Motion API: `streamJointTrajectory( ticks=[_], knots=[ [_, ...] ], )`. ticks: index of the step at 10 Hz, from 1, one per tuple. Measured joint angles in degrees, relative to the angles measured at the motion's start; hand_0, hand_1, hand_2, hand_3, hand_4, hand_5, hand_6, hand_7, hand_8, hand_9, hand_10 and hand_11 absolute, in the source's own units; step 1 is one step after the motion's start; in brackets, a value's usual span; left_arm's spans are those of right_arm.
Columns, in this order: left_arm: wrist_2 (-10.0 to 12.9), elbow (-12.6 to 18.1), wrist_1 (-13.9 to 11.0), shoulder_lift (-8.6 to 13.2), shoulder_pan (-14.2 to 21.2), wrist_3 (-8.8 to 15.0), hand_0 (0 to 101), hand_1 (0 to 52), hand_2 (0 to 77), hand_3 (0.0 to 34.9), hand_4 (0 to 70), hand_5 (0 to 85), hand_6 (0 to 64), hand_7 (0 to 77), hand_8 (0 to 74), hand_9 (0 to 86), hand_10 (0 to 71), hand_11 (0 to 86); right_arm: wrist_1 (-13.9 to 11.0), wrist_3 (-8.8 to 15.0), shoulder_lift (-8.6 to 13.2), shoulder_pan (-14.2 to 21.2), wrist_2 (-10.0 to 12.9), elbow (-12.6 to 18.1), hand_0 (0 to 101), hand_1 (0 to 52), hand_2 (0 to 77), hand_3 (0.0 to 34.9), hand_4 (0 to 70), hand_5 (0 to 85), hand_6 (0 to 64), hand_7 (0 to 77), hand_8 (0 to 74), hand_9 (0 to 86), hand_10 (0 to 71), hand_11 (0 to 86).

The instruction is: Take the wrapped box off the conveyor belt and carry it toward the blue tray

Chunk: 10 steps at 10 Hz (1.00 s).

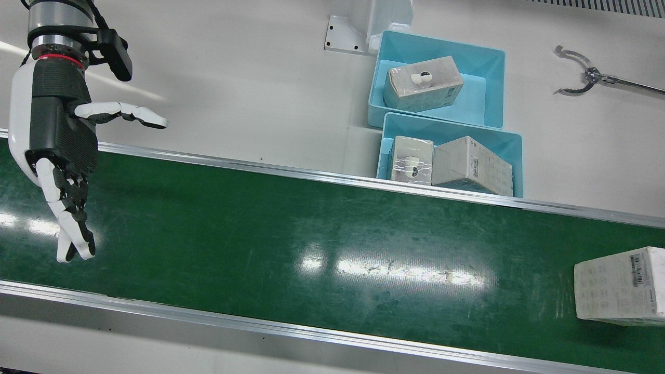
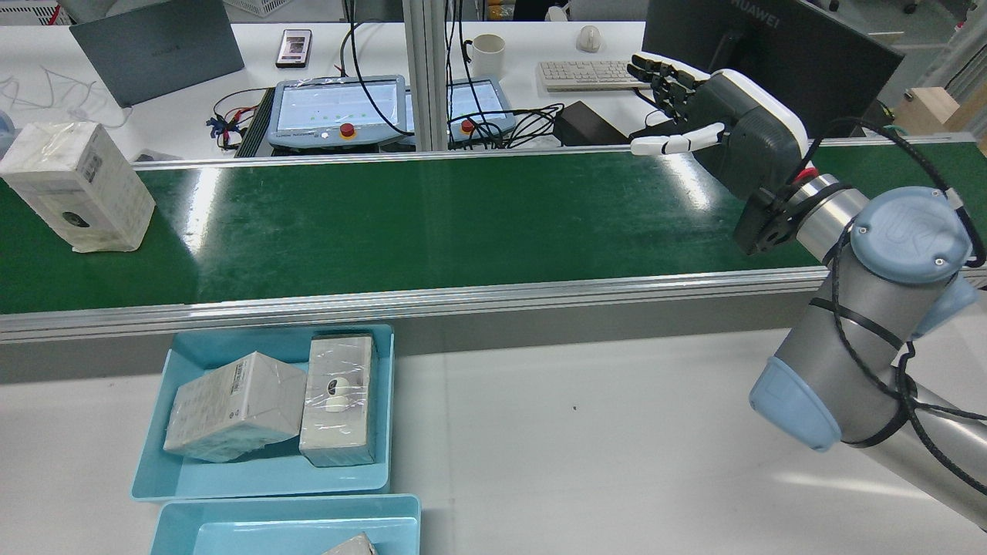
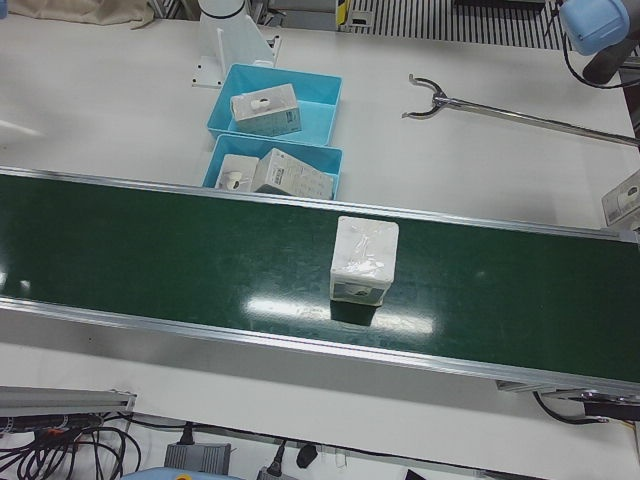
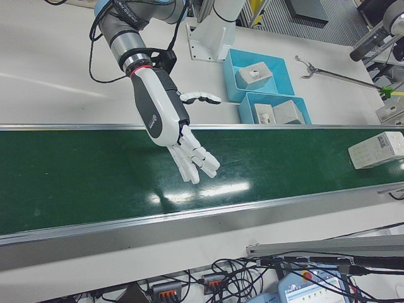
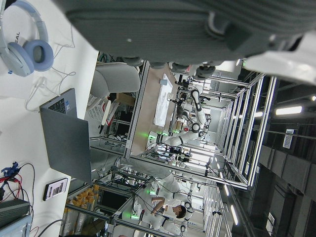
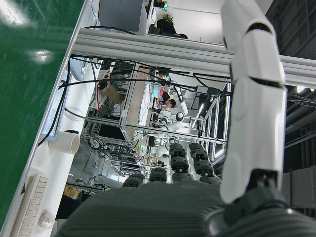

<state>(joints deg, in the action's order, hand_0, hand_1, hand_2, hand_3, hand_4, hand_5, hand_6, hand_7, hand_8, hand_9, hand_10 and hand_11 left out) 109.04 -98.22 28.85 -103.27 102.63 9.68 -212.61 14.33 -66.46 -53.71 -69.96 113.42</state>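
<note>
The wrapped white box (image 1: pixel 621 285) stands upright on the green conveyor belt (image 1: pixel 311 228), at the right end in the front view and the far left in the rear view (image 2: pixel 77 185). It also shows in the left-front view (image 3: pixel 363 260). My right hand (image 1: pixel 57 145) is open and empty, fingers spread, hovering over the belt's opposite end, far from the box; it also shows in the rear view (image 2: pixel 732 131). Two blue trays (image 1: pixel 452 127) sit beside the belt and hold wrapped boxes. My left hand (image 5: pixel 197 29) shows only in its own view, raised, open and empty.
A metal grabber tool (image 1: pixel 587 78) lies on the white table right of the trays. The trays' boxes (image 1: pixel 423 83) fill much of them. A desk with control screens (image 2: pixel 331 108), keyboard and mug stands beyond the belt. The belt has raised aluminium rails.
</note>
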Motion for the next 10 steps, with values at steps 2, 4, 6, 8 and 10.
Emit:
streamJointTrajectory(
  ticks=[2, 4, 6, 8, 10],
  knots=[
    [0.00, 0.00, 0.00, 0.00, 0.00, 0.00, 0, 0.0, 0.5, 0.0, 0.0, 1.1, 0.0, 0.0, 0.0, 0.0, 0.0, 0.0, 0.00, 0.00, 0.01, 0.01, 0.00, -0.03, 47, 15.3, 19.1, 0.0, 7.1, 9.8, 0.5, 6.0, 2.2, 2.2, 0.5, 2.2],
    [0.00, 0.00, 0.00, 0.00, 0.00, 0.00, 0, 0.0, 1.1, 0.0, 0.0, 1.1, 0.0, 0.0, 0.0, 0.0, 0.5, 0.0, 0.03, 0.00, 0.01, 0.01, 0.00, -0.04, 47, 15.3, 19.6, 0.0, 8.2, 9.8, 0.5, 7.1, 2.2, 2.2, 0.5, 2.2],
    [0.00, 0.00, 0.00, 0.00, 0.00, 0.00, 0, 0.0, 0.5, 0.0, 0.0, 1.1, 0.0, 0.0, 0.0, 0.0, 0.5, 0.0, 0.01, 0.00, 0.01, 0.01, 0.00, -0.03, 47, 15.3, 19.6, 0.0, 8.2, 9.8, 0.5, 7.1, 2.2, 2.2, 0.5, 2.2],
    [0.00, 0.00, 0.00, 0.00, 0.00, 0.00, 0, 0.0, 0.5, 0.0, 0.0, 1.1, 0.0, 0.0, 0.0, 0.0, 0.0, 0.0, 0.00, 0.00, 0.01, 0.01, 0.00, 0.00, 47, 15.3, 19.6, 0.0, 8.2, 9.8, 0.5, 7.1, 2.2, 2.2, 0.5, 2.2],
    [0.00, 0.00, 0.00, 0.00, 0.00, 0.00, 0, 0.0, 0.5, 0.0, 0.0, 1.1, 0.0, 0.0, 0.0, 0.0, 0.0, 0.0, 0.00, 0.00, 0.01, 0.01, 0.00, -0.01, 47, 15.3, 19.6, 0.0, 8.2, 9.8, 1.6, 7.1, 2.2, 2.2, 0.5, 2.2]
  ],
)
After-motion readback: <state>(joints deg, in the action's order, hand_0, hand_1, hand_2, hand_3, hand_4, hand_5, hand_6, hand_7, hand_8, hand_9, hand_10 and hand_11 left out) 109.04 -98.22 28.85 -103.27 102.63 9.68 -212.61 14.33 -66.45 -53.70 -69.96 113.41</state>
